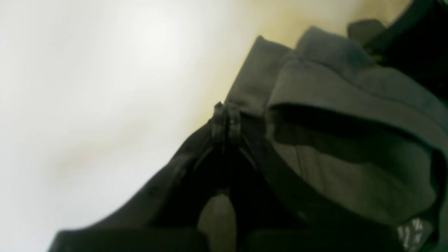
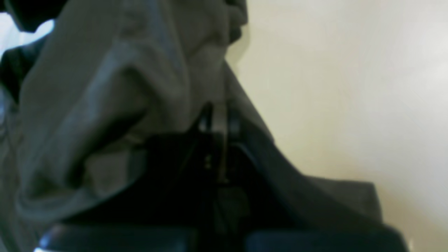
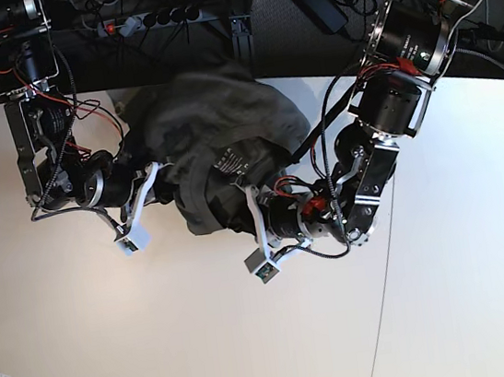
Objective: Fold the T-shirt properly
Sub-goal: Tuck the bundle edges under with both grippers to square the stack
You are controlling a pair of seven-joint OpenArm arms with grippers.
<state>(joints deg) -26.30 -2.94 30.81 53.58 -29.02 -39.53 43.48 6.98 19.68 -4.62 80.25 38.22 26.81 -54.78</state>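
Note:
The dark olive-grey T-shirt [image 3: 216, 123] is bunched in a wrinkled heap at the back middle of the white table, between my two arms. Its white-printed neck label [image 3: 230, 162] faces up and also shows in the left wrist view [image 1: 409, 232]. My left gripper [image 3: 235, 213] comes in from the right and is shut on a fold of shirt fabric [image 1: 252, 77], fingertips together [image 1: 225, 119]. My right gripper [image 3: 166, 183] comes in from the left and is shut on another part of the shirt [image 2: 105, 98], fingertips together [image 2: 218, 120]. Much of the shirt is folded under itself.
The white table [image 3: 207, 343] has a thin seam [image 3: 382, 269] running front to back on the right. Behind its back edge are a power strip [image 3: 151, 19], cables and a dark floor. Both arm bases stand at the back corners.

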